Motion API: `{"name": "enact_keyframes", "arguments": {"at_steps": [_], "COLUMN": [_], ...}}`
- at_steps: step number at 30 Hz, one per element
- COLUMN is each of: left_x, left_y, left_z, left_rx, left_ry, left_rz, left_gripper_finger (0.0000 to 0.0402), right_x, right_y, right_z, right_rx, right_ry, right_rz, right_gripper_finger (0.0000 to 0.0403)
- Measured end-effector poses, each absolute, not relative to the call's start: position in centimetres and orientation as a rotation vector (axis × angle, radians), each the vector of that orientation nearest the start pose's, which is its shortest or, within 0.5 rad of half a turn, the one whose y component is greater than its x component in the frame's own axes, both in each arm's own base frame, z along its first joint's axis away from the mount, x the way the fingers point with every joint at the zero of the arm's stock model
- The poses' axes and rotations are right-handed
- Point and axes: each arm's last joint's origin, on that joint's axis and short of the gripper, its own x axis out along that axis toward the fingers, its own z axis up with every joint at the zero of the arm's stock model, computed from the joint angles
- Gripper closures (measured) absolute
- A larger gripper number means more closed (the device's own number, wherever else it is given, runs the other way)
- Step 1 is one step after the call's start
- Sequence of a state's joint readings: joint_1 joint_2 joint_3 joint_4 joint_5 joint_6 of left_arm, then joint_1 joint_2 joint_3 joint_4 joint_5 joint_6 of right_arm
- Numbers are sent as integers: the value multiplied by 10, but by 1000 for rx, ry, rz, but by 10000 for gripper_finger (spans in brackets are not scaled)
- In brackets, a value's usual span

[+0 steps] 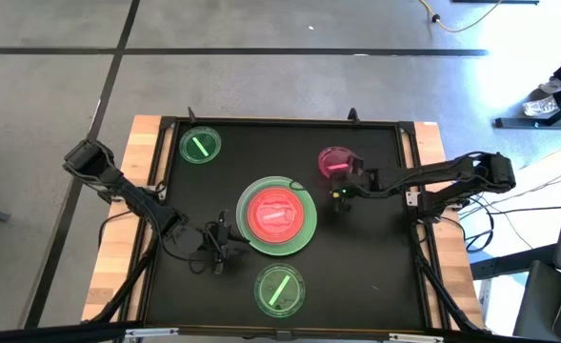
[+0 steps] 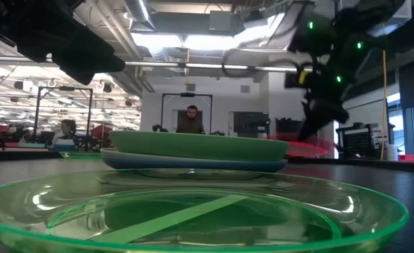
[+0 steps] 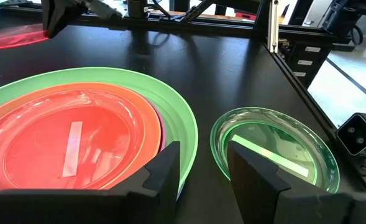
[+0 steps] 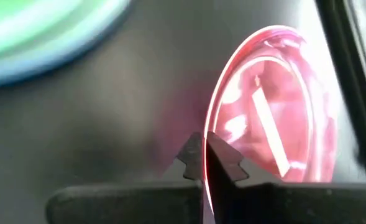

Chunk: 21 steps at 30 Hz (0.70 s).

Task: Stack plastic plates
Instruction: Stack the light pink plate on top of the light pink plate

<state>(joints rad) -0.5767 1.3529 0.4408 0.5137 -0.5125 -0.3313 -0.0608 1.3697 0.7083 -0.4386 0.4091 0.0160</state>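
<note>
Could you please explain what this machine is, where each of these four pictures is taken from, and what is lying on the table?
It is a robot with two dark arms at a black table. One picture looks straight down, one looks level across the tabletop, and two come from cameras on the wrists. In the middle sits a stack of plates, orange and red on a large green one. Two small green plates lie apart, one far and one near. The right gripper has its jaws shut on the rim of a small pink plate. The left gripper waits beside the stack, jaws open.
</note>
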Motion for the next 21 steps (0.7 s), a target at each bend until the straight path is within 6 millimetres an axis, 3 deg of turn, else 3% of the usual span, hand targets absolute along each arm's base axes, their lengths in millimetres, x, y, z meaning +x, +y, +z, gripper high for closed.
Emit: {"name": "enact_keyframes", "arguments": {"at_steps": [11, 21], "left_x": [214, 214], "left_y": [-122, -122], "left_z": [168, 168], "left_rx": [-122, -122], "left_ry": [347, 346], "left_rz": [-6, -7], "left_gripper_finger": [274, 274], "right_x": [276, 287], "right_y": [23, 56], "right_z": [217, 233], "right_rx": [-192, -166], "right_ry": [734, 501], "right_rz": [-174, 18], "right_gripper_finger": [402, 402]}}
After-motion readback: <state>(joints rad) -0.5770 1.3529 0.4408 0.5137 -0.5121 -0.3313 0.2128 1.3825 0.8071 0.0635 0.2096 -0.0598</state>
